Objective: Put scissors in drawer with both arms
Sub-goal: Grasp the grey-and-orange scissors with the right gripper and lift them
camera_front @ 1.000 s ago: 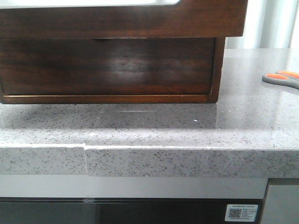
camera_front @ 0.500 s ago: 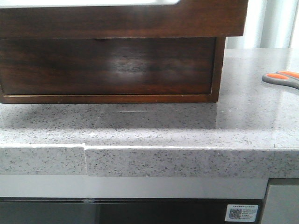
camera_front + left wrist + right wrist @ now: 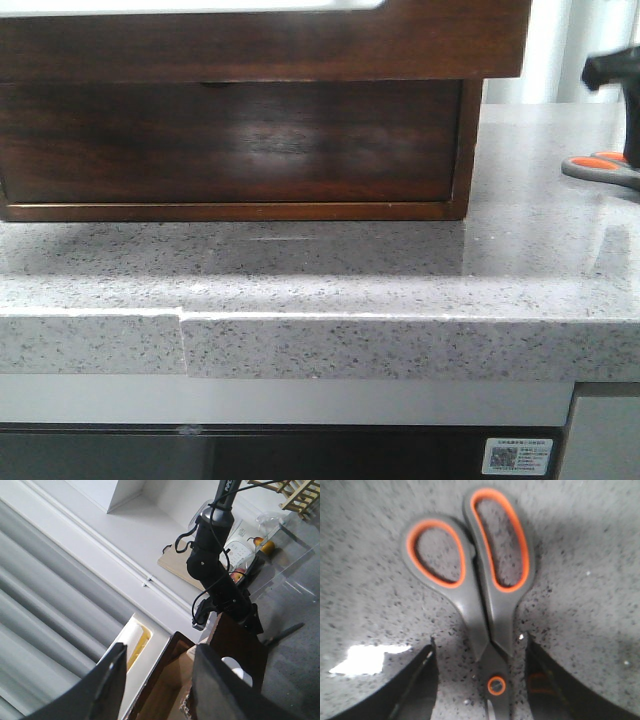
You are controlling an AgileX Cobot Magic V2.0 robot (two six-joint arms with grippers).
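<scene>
Front view, nearest first: speckled grey countertop fills the lower half of the frame, its front edge showing a seam at lower left. Below it a dark panel with a white QR label at lower right.

Further back, a dark brown wooden box takes up the upper left and centre. The drawer sits in its lower part, glossy plain front flush with the frame, closed.

The scissors lie flat on the counter at the right edge of the frame, well apart from the box, grey handles with orange lining, partly cut off by the frame edge. Just above them at upper right is the black tip of the right arm, blurred.

Right wrist view: right gripper jaws apart, one finger at lower left and the other at lower right, straddling the scissors at the pivot screw. The finger loops point to the top of the frame. Fingers not touching the handles as far as I can tell.

Left wrist view: left gripper jaws apart, nothing between them. Beyond its fingers, the top of the wooden box, and the right arm angling down across upper centre. White wall and grey curtain behind.
</scene>
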